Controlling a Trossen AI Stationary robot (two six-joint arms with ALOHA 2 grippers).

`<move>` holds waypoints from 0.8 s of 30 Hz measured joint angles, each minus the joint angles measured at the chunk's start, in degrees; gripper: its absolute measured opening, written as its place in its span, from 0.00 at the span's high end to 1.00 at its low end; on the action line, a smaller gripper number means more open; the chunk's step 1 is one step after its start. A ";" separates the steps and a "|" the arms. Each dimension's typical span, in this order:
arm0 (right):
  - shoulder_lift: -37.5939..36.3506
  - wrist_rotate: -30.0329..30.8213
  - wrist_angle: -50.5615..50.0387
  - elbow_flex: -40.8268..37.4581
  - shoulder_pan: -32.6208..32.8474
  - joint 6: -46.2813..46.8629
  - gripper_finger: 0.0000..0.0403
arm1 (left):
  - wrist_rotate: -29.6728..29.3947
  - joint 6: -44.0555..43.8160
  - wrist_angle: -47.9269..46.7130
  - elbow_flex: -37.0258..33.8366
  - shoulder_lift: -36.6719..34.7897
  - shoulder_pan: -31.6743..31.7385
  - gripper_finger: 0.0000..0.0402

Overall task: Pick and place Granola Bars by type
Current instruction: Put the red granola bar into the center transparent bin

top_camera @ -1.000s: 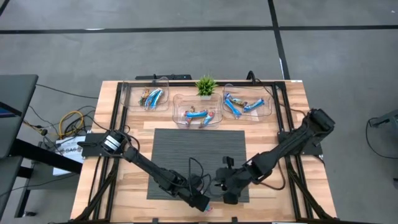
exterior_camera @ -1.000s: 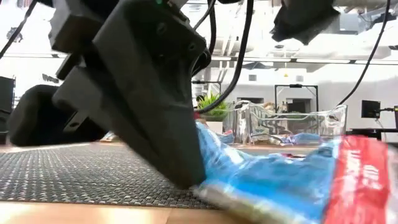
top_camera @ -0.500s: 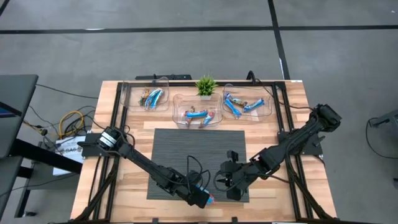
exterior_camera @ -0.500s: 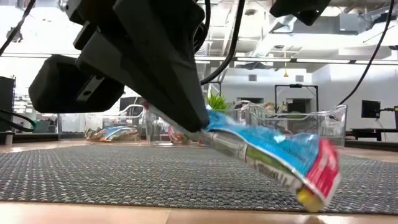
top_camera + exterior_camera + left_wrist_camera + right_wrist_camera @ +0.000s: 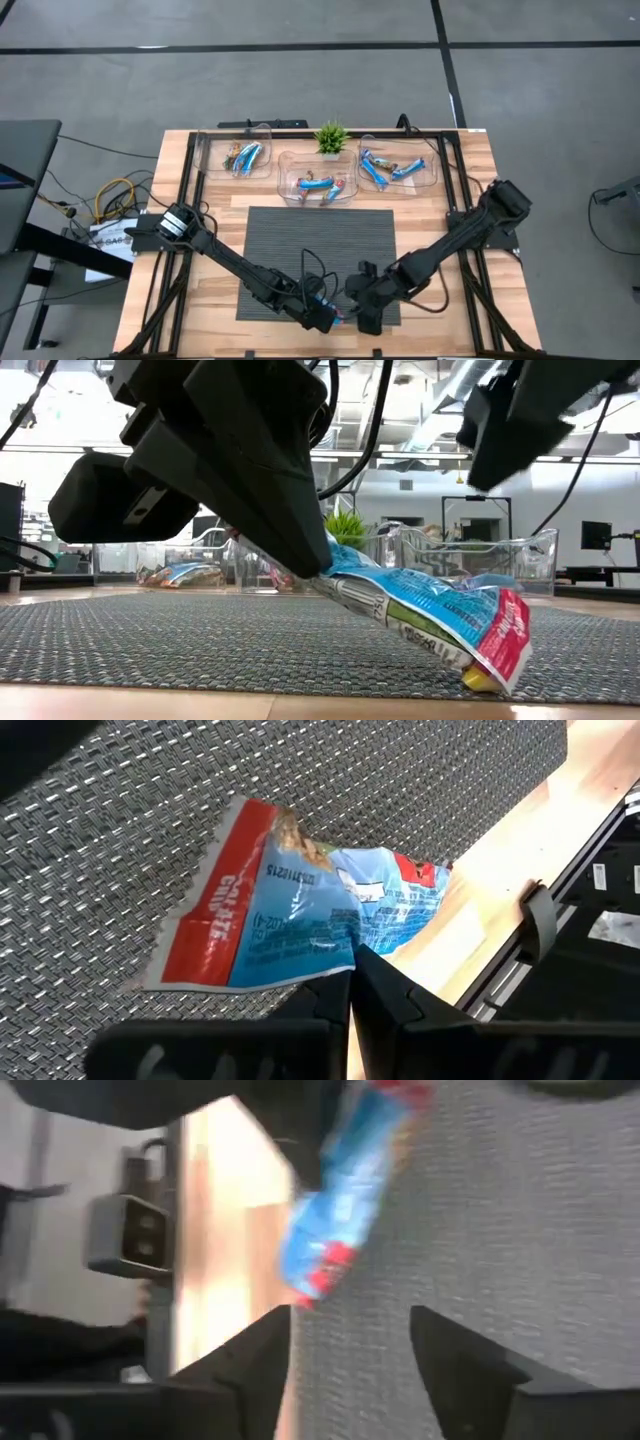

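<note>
Blue, shiny and crinkled, the wrapped granola bar with a red end (image 5: 430, 615) hangs from the left end effector (image 5: 322, 316), whose dark fingers (image 5: 345, 1005) are clenched on one edge of the wrapper. It tilts downward, its red end low over the dark grey woven mat (image 5: 270, 250) at the near edge of the pale wooden counter (image 5: 200, 195); the low view does not settle whether the tip touches the mat. Just beside it to the right, the right end effector (image 5: 362, 305) hovers over the same mat with its fingers (image 5: 465, 1355) spread apart and released, nothing between them; its wrist view looks onto the held bar.

At the far side of the counter stand three clear plastic bins. The left bin (image 5: 215, 150) holds multicoloured wrapped bars (image 5: 243, 156), the middle bin (image 5: 290, 180) a mix of blue and reddish bars (image 5: 318, 184), the right bin (image 5: 425, 180) blue bars (image 5: 385, 168). A small green potted plant (image 5: 331, 136) stands behind the middle bin.
</note>
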 joint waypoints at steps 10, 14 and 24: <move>7.96 -2.87 8.46 -0.02 -0.34 2.76 0.34 | -0.84 -0.35 0.55 0.02 0.00 0.00 1.00; 9.71 -2.86 11.23 -0.02 -0.34 2.79 0.34 | -1.86 -0.19 2.11 0.02 0.00 -0.02 1.00; 10.35 -1.84 14.10 0.00 -1.09 2.83 0.38 | -3.07 1.10 4.03 0.04 0.00 -0.02 1.00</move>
